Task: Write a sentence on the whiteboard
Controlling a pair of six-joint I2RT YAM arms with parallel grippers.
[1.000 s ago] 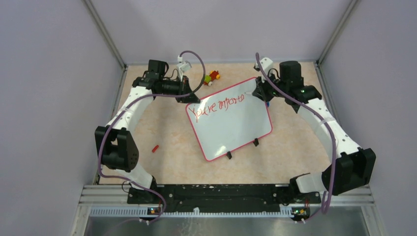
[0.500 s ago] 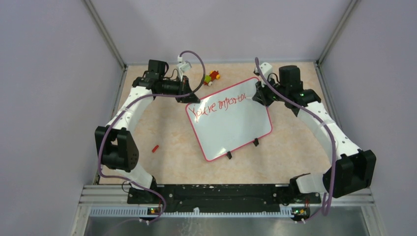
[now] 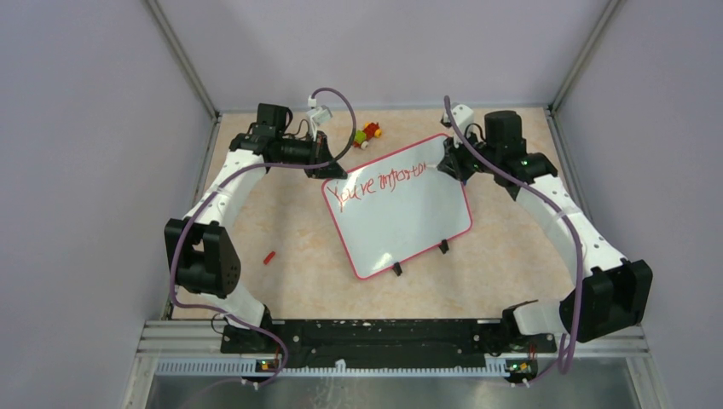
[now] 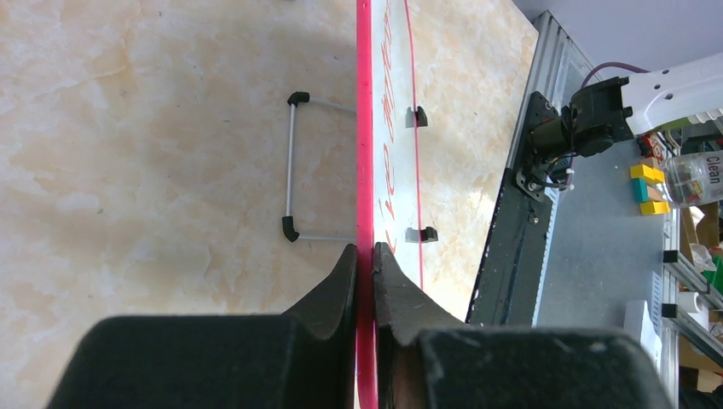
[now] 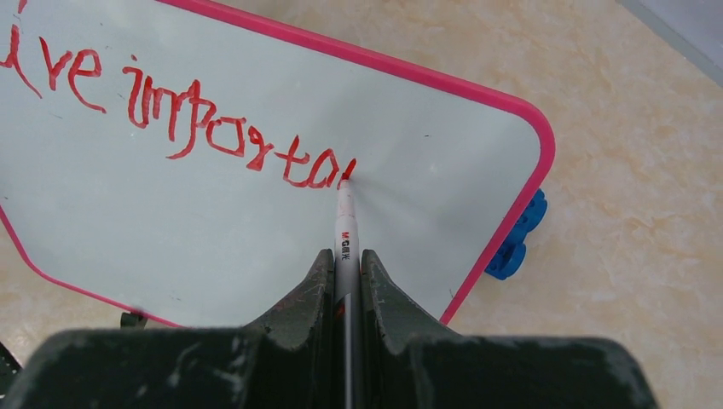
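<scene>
The whiteboard [image 3: 401, 217] lies tilted mid-table, white with a pink-red rim. Red slanted lettering, the sentence [image 3: 379, 181], runs along its far edge; in the right wrist view the sentence [image 5: 196, 128] reads "...'re importa" plus one fresh stroke. My left gripper [image 3: 329, 170] is shut on the board's far-left corner; its wrist view shows the jaws of that gripper [image 4: 365, 252] pinching the rim [image 4: 365, 128] edge-on. My right gripper [image 3: 449, 162] is shut on a white marker [image 5: 344, 239], and the marker's tip touches the whiteboard [image 5: 256, 230] at the end of the lettering.
A small red, yellow and green toy [image 3: 368, 134] lies beyond the board. A small red piece [image 3: 269, 256] lies on the table at left. Two black clips [image 3: 396, 268] line the board's near edge. A blue piece [image 5: 516, 239] pokes out under its right corner. A wire stand [image 4: 294, 166] shows behind the board.
My right gripper shifted slightly with the marker, and a new short red stroke has appeared after "importa". The left gripper and the board have stayed still.
</scene>
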